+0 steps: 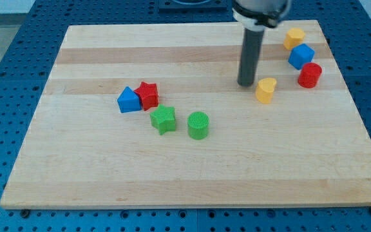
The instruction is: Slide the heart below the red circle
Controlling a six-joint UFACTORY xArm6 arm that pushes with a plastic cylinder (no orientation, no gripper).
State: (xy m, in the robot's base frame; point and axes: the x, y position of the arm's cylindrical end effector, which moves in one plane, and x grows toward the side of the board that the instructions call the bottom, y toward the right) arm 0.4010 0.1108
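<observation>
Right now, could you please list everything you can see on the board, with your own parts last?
wooden board: one, light wood, fills most of the view, on a blue surface.
yellow heart: one, right of centre, just right of my tip.
red circle: one, near the view's right edge.
blue cube: one, up-left of the red circle.
yellow block: one, top right; shape unclear.
blue block: one, left of centre, touching the red star.
red star: one, left of centre.
green star: one, below the red star.
green cylinder: one, right of the green star.
my tip: one, dark rod, close to the heart's left.
</observation>
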